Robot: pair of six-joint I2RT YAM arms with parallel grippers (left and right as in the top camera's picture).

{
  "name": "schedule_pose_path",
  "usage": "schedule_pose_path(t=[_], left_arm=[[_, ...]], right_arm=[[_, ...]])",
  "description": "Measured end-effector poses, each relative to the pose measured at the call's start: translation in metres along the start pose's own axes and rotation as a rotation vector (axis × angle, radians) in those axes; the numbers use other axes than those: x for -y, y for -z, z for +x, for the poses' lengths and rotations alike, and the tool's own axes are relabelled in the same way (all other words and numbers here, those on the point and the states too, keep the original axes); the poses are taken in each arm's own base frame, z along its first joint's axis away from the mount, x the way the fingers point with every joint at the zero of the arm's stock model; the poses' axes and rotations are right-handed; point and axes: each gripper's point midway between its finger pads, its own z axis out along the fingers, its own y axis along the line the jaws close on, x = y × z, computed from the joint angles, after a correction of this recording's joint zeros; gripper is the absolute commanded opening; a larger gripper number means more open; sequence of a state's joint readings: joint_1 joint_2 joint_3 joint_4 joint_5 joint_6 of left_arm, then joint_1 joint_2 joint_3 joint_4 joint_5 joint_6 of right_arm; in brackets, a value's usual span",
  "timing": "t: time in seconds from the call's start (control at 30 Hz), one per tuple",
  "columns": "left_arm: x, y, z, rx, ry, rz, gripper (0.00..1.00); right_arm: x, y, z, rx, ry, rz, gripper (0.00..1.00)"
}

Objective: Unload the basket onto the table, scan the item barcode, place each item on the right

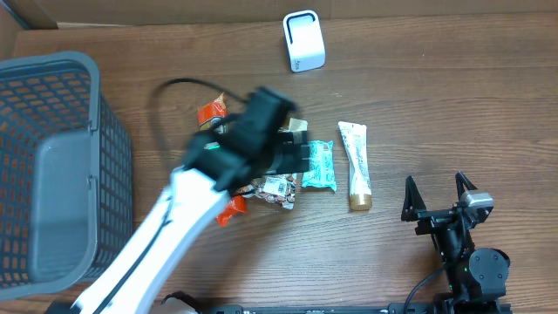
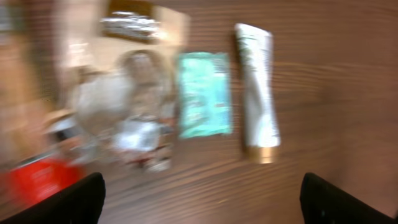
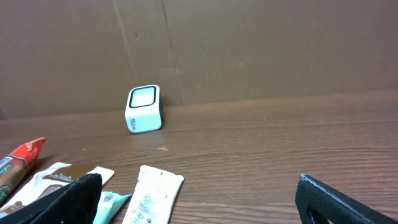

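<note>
**A:** What is shown from overhead?

**B:** A wooden tabletop (image 1: 436,87). A white scanner (image 1: 303,41) is seen at 12 o'clk and a grey mesh basket (image 1: 52,166) at 9. Small goods are laid flat near the ctr. A teal sachet (image 1: 318,166) has a white tube (image 1: 355,166) w/ gold cap just beside it at its 3 o'clk. Clear-wrapped snacks (image 1: 277,187) lie close at its 9, and a red packet (image 1: 209,113) farther toward 10.

**A:** And the grippers?

**B:** The left gripper (image 2: 211,202) is held above the goods, fingers spread wide, nothing between them. Its wrist view is blurred. The right gripper (image 1: 438,194) rests at approx. 4 o'clk, likewise spread and empty, well apart from the goods.

**A:** Which item is to be scanned?

**B:** That can't be told for sure. The teal sachet is judged likeliest, as it's lined up at 12 o'clk of the left gripper in the wrist view.

**A:** How would it handle?

**B:** Prob. light, thin, soft and crinkly, w/ slick film, so flopping or sliding is to be expected. A hold is best taken across the narrow width near one short end, so the printed face is left uncovered. The barcode can't be made out. The snacks alongside might be dragged too.
</note>
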State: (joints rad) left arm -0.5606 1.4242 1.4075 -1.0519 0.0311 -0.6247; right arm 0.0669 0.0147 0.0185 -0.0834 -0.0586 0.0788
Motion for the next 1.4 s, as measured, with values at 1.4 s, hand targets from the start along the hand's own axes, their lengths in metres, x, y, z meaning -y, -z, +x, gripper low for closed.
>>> schedule_pose_path(t=[1.4], left_arm=[[-0.246,0.108,0.008,0.037,0.352,-0.487,0.94]], right_arm=[[0.0,0.0,0.0,0.0,0.0,0.0,1.0]])
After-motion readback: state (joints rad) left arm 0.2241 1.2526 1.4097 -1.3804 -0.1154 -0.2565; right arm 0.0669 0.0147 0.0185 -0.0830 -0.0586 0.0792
